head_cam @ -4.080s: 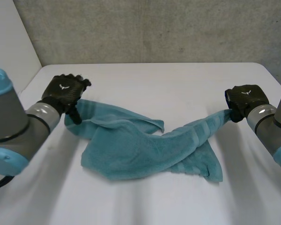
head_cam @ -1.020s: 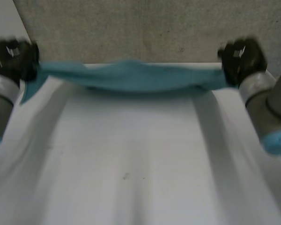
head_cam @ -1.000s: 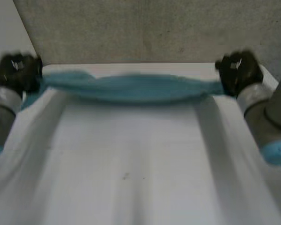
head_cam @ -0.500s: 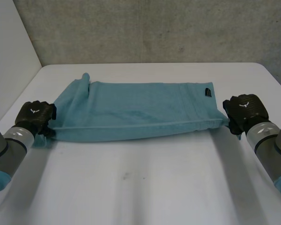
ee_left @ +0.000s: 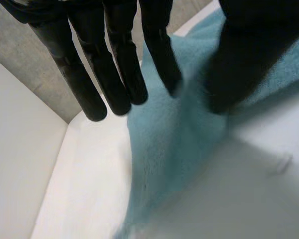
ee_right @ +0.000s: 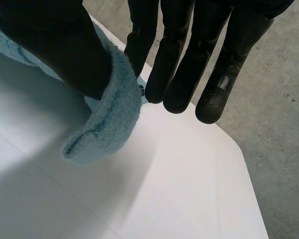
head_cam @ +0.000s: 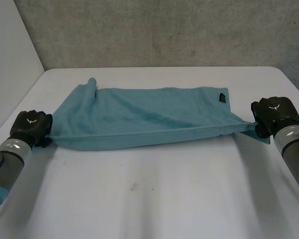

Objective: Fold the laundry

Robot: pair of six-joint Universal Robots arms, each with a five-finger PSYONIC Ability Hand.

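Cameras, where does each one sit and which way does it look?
Head view: between and behind the arms, looking down at the table; left hand and right hand show, each at a towel end.
Left wrist view: on that wrist, along the palm; its hand pinches towel.
Right wrist view: same, right hand pinching towel.
All share the towel.

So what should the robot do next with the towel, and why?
Probably lift the whole towel off the table and shake it out to spread it: the towel is still rumpled at its left side, with the left robot hand and right robot hand pinching its near corners.
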